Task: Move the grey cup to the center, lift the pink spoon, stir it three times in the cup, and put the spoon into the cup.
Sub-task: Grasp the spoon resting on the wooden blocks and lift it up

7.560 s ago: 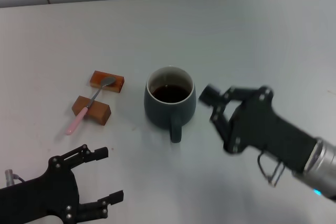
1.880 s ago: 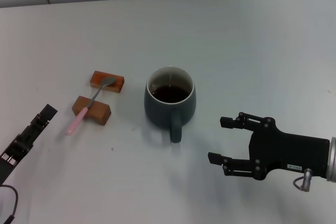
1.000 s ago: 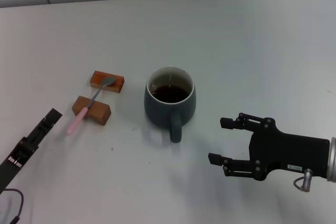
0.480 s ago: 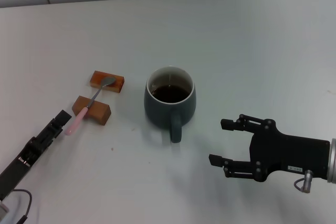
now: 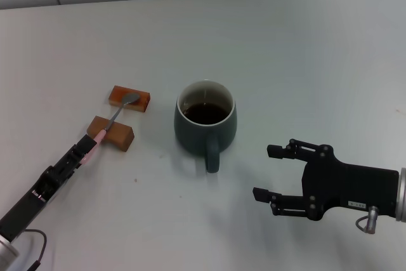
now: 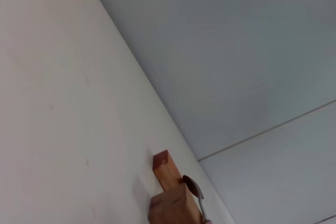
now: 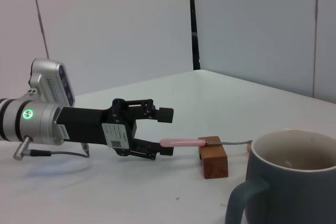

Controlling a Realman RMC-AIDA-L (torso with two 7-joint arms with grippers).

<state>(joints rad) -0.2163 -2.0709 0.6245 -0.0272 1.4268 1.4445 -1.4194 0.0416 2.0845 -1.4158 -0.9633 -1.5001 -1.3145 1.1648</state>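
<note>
**Spoon pickup about to begin**

Left gripper [image 7: 166, 131] spread wide around the pink handle tip, one finger above, one below, not yet closed. Pink spoon [image 5: 113, 122] lying across two brown blocks [image 5: 111, 133], left of the grey cup [image 5: 205, 122]. Cup standing mid-table, coffee inside, so judged already placed. Right gripper [image 5: 271, 173] parked near right, unclenched, empty. Left to do: grasp, lift, three stirs, drop into cup.

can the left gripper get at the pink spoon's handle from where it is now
Probably yes. The left gripper is open at the free end of the pink spoon, one finger above and one below the handle. The spoon rests across two brown blocks, so the handle sits off the table and nothing blocks the way.
</note>
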